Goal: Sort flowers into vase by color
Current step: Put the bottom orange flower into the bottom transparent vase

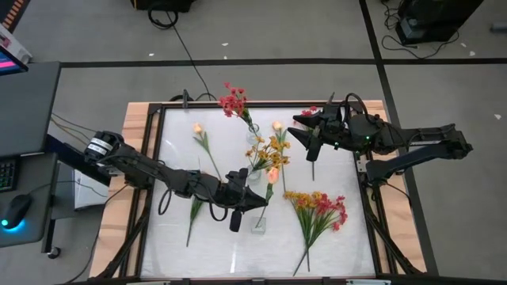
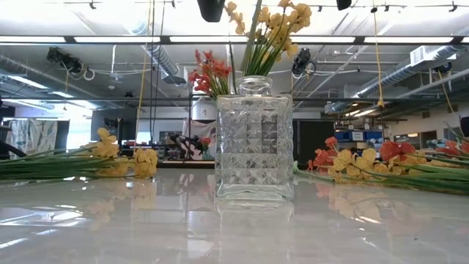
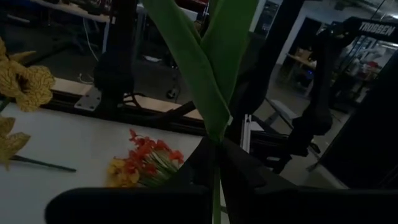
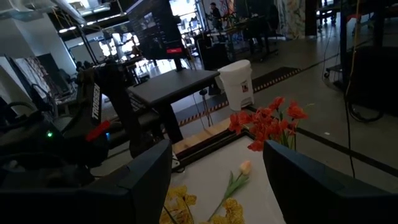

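Left gripper (image 1: 252, 184) fingers clench a pale peach bud's leafy green stem (image 3: 214, 74) above the clear ribbed glass vase (image 2: 254, 147); right gripper (image 1: 295, 131) fingers stand released, empty.

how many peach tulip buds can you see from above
3. One bud lies left of the red flowers, one lies to their right, and one is mid-table just below the yellow blossoms. More may be hidden under other flowers.
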